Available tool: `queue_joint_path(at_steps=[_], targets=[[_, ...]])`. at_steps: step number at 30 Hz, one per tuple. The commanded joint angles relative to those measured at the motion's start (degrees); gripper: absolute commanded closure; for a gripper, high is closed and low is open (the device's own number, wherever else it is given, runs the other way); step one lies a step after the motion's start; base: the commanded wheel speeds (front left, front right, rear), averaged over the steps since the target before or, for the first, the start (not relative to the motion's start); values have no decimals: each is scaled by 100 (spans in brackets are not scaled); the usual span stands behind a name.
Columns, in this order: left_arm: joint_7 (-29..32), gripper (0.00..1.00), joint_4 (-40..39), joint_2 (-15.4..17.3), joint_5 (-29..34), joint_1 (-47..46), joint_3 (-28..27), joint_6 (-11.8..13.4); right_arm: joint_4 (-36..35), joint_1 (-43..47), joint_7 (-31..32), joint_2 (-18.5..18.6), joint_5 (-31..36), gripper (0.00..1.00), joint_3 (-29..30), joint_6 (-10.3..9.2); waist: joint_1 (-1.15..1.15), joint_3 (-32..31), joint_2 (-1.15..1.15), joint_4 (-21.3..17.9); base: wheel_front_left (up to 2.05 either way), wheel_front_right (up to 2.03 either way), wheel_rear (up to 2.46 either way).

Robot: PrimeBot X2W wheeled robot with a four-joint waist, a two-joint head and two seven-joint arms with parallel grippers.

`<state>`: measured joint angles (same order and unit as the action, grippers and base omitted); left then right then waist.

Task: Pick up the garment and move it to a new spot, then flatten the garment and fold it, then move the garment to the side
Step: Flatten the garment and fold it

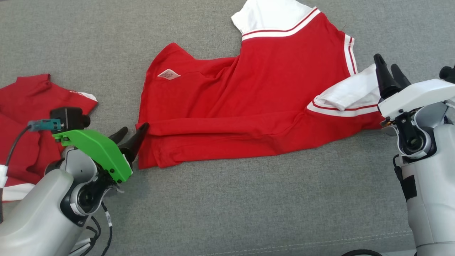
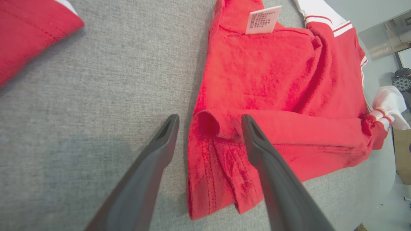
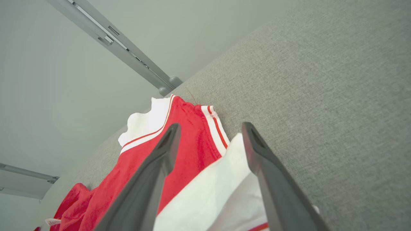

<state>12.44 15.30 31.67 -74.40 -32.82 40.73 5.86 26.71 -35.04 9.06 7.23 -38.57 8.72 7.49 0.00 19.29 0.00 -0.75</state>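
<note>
- A second red garment (image 1: 25,117) with white trim is seen crumpled at the far left of the grey fabric surface (image 1: 227,199), well apart from the main piece.
- The left end effector (image 1: 135,127), carried under a green mount, is pictured at the lower-left corner of the garment (image 1: 249,106). Its fingers are spread wide and nothing is clamped between them.
- In the left wrist view, that end effector (image 2: 209,117) is shown straddling the garment's edge. One finger is over a rolled fold of red cloth (image 2: 205,122) and the other over bare grey surface. Whether the cloth is actually touched cannot be told.
- The garment (image 2: 273,80), a red shirt with white, red-striped sleeves, is laid across the middle of the surface. It is partly flattened, with its lower edge doubled over and creases left in the body.
- A white label (image 1: 169,74) is seen near its upper-left corner.
- One white sleeve (image 1: 270,14) is spread at the top, and the other (image 1: 352,92) is bunched at the right.
- The right end effector (image 1: 386,60) is pictured at the bunched sleeve, fingers parted and gripping nothing.
- In the right wrist view, white sleeve cloth (image 3: 212,192) is seen between and below its open fingers (image 3: 211,125).
</note>
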Motion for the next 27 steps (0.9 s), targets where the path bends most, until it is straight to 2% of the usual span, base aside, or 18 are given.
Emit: queue_joint_path(at_steps=[1, 5, 8, 12, 15, 19, 27], targets=[[-121, 0, 27, 84, 134, -67, -23, 30, -89, 60, -125, 87, -20, 0, -39, -1, 0, -20, 0, -7, 0, 0, 0], [-639, 0, -150, 140, 296, 323, -94, 126, -497, 284, -519, 415, 20, 0, -321, -1, 0, -69, 0, -31, 0, 0, 0], [-1077, 0, -563, 150, 325, 735, -178, 224, -929, 628, -680, 645, -115, 0, -501, -1, 0, -99, 0, -31, 0, 0, 0], [-1418, 0, -1197, 118, 227, 1402, -165, 321, -1589, 1277, -711, 968, -169, 0, -555, -1, 0, -76, 0, -27, 0, 0, 0], [-1516, 0, -1359, 106, 186, 1676, -143, 404, -1913, 1788, -561, 1123, -83, 0, -528, -1, 0, -21, 0, -28, 0, 0, 0], [-1556, 0, -1307, 71, 212, 1732, -122, 436, -2033, 2215, -252, 1304, 117, 0, -599, -1, 0, 36, 0, -74, 0, 0, 0], [-1415, 0, -1261, 72, 187, 1679, -50, 384, -1823, 2329, 105, 1402, 357, 0, -747, -1, 0, 63, 0, -146, 0, 0, 0]])
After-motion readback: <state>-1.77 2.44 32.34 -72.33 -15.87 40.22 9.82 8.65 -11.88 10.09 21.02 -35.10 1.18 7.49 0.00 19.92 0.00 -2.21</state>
